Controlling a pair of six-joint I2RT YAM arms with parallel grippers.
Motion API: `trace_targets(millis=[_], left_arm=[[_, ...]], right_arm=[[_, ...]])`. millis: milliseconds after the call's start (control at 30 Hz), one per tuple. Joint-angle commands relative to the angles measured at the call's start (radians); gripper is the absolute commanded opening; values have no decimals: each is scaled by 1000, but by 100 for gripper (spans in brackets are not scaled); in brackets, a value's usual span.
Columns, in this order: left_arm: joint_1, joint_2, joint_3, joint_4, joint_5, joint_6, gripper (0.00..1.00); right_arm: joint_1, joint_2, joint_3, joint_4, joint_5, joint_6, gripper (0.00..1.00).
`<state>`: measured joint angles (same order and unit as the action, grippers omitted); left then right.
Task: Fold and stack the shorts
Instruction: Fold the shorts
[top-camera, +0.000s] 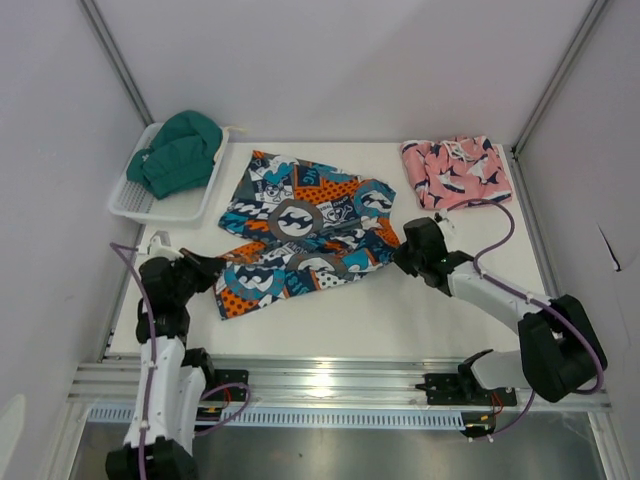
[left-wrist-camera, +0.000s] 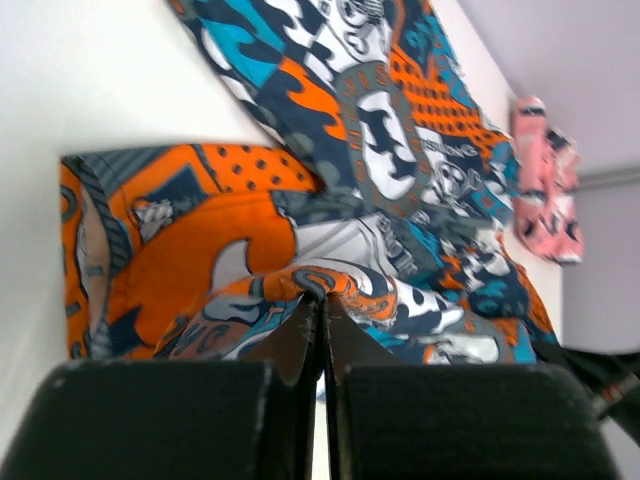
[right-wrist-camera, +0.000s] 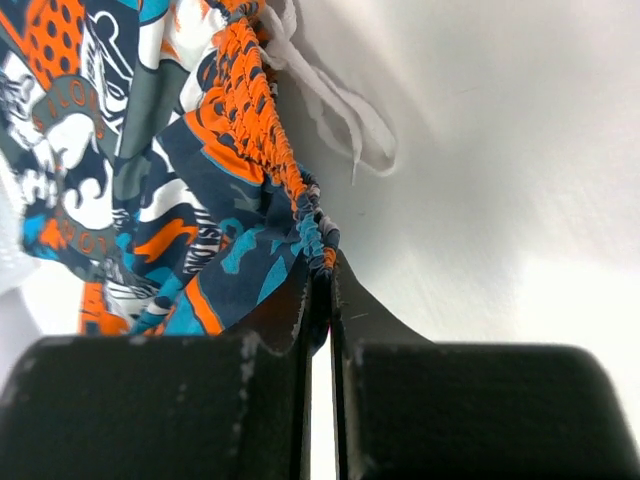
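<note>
Left fingers (left-wrist-camera: 285, 350) and right fingers (right-wrist-camera: 370, 325) pinch patchwork shorts (top-camera: 300, 230); drawstring (right-wrist-camera: 340, 108) shows only from right wrist.

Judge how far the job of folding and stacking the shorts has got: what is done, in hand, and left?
Done: the pink shorts lie at the far right, seemingly folded into a compact bundle. In hand: the patchwork shorts lie spread out, with the left jaws shut on a leg end and the right jaws shut on the waistband. Left: folding that pair and stacking the two, which lie apart.
</note>
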<state>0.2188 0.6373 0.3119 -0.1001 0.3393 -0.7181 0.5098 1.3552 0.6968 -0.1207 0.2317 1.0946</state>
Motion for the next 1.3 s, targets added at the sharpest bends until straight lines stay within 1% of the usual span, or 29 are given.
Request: trace_targets(millis=[0,33,67,133,167,200,233,267,300,367,467,533,600,633,700,800,833,867,900,1000,1033,1100,1267], left_arm=[[8,-129,105,-263,124,-24,0],[7,-198,127,-304,150,-29,0],[10,-229,145,-387,165,-32,0],[8,-284,182,-470,188,-37,0],[10,-328,190,-543,213,-38,0],[10,-346,194,-584,224,-38,0],[8,-361,200,-620,234,-27,0],[10,-385,213,-692,251,-20,0],[-10,-378,222,-729,245,12,0],[-44,-361,202,-763,228,17,0],[-61,-375,159,-754,279,11,0],[-61,-378,158,-745,290,2,0],[-61,-369,186,-744,305,12,0],[-61,-364,200,-754,305,19,0],[-64,-357,240,-757,303,25,0],[-64,-347,254,-699,343,-39,0],[-64,-347,251,-631,351,-69,0],[-64,-347,250,-594,354,-131,0],[-64,-343,253,-507,353,-161,0],[-64,-300,283,-409,343,-237,0],[-64,-253,332,-368,331,-245,0],[-64,-194,384,-333,317,-254,0],[-64,3,505,-161,287,-283,0]], right_arm=[[-46,-60,56,-253,19,-143,0],[-63,-65,62,-263,-4,-197,0],[-83,-65,70,-296,-44,-214,0],[-138,-61,86,-319,-77,-252,0],[-160,-61,89,-339,-103,-289,0],[-197,-61,90,-350,-110,-301,0],[-211,-62,83,-358,-120,-315,0],[-223,-68,76,-365,-130,-346,0],[-234,-70,72,-369,-140,-355,0],[-255,-76,52,-370,-158,-378,0],[-269,-93,35,-381,-181,-397,0],[-269,-120,24,-379,-215,-398,0],[-269,-184,-2,-379,-230,-388,0],[-269,-208,-14,-381,-265,-386,0],[-269,-261,-45,-401,-270,-378,0],[-271,-301,-57,-428,-252,-372,0],[-272,-304,-53,-441,-253,-369,0],[-274,-304,-33,-445,-261,-369,0],[-274,-304,-19,-459,-265,-361,0],[-274,-301,32,-467,-285,-352,0],[-272,-294,46,-473,-287,-343,0],[-275,-281,85,-482,-282,-326,0],[-280,-202,164,-478,-284,-266,0]])
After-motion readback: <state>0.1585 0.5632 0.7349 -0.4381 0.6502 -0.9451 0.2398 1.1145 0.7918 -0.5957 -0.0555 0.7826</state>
